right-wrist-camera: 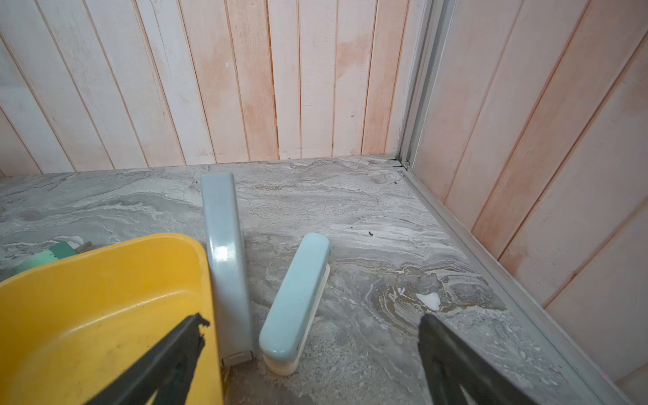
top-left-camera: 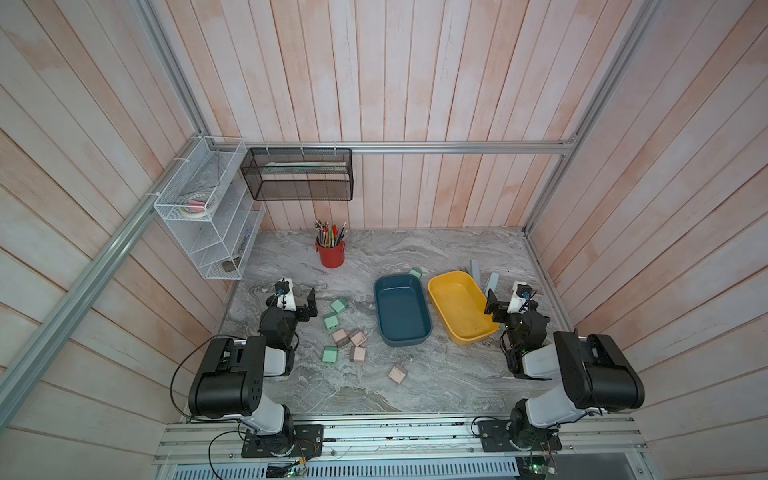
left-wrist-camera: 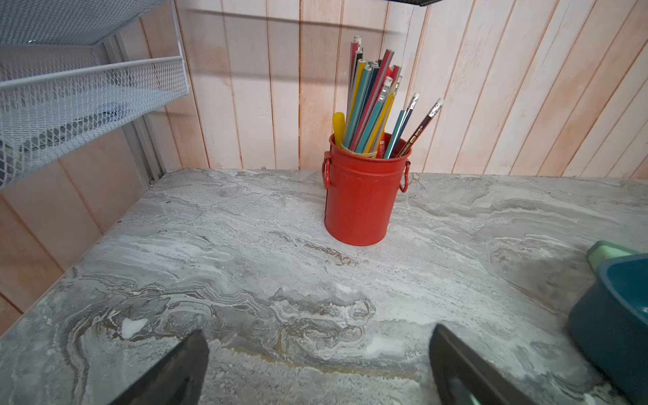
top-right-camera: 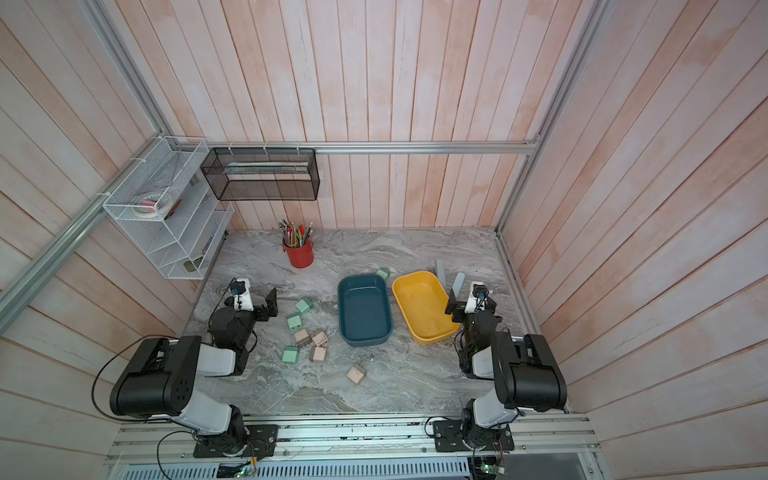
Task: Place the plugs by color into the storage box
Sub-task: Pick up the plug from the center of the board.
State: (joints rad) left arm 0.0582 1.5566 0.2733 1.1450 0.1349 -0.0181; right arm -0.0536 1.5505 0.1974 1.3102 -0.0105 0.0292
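Note:
Several mint green plugs (top-left-camera: 331,321) and pale pink-beige plugs (top-left-camera: 358,354) lie loose on the marble table, left of the dark teal box (top-left-camera: 402,309). One pink plug (top-left-camera: 397,374) sits alone nearer the front. One green plug (top-left-camera: 416,272) lies behind the boxes, also seen from the left wrist as a green plug (left-wrist-camera: 606,252). The yellow box (top-left-camera: 461,307) stands right of the teal one; both are empty. My left gripper (left-wrist-camera: 319,335) hovers open over bare table, left of the plugs. My right gripper (right-wrist-camera: 312,319) is open at the yellow box's (right-wrist-camera: 105,298) right rim, holding nothing.
Two grey bars (right-wrist-camera: 226,266) (right-wrist-camera: 296,298) lie beside the yellow box, in front of my right gripper. A red pencil cup (left-wrist-camera: 363,203) stands at the back. A white wire shelf (top-left-camera: 208,216) and black mesh basket (top-left-camera: 299,174) hang on the walls.

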